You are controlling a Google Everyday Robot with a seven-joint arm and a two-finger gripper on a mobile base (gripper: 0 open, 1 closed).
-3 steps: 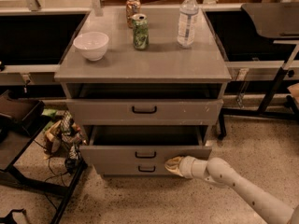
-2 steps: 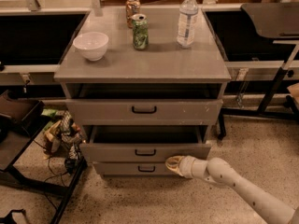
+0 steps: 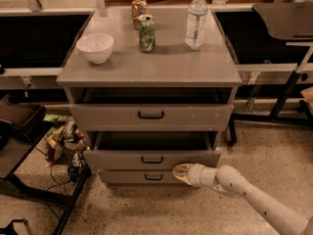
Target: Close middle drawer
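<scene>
The middle drawer (image 3: pixel 195 159) is the second of three grey drawers in a grey cabinet. It stands pulled out a short way, with a dark gap above its low front panel and a small black bar handle (image 3: pixel 152 159). My gripper (image 3: pixel 180 173) is at the end of the white arm coming from the lower right. It sits low against the cabinet front, just below the middle drawer's panel, right of the handles.
The top drawer (image 3: pixel 195 116) also stands slightly open; the bottom drawer (image 3: pixel 127 176) is below. On the cabinet top (image 3: pixel 146 65) are a white bowl (image 3: pixel 95 47), a green can (image 3: pixel 146 33), another can (image 3: pixel 139 6) and a water bottle (image 3: pixel 196 19). Cables and clutter (image 3: pixel 63 141) lie at left.
The middle drawer has stayed where it was, its dark gap about the same. My gripper has stayed in place at the drawer front.
</scene>
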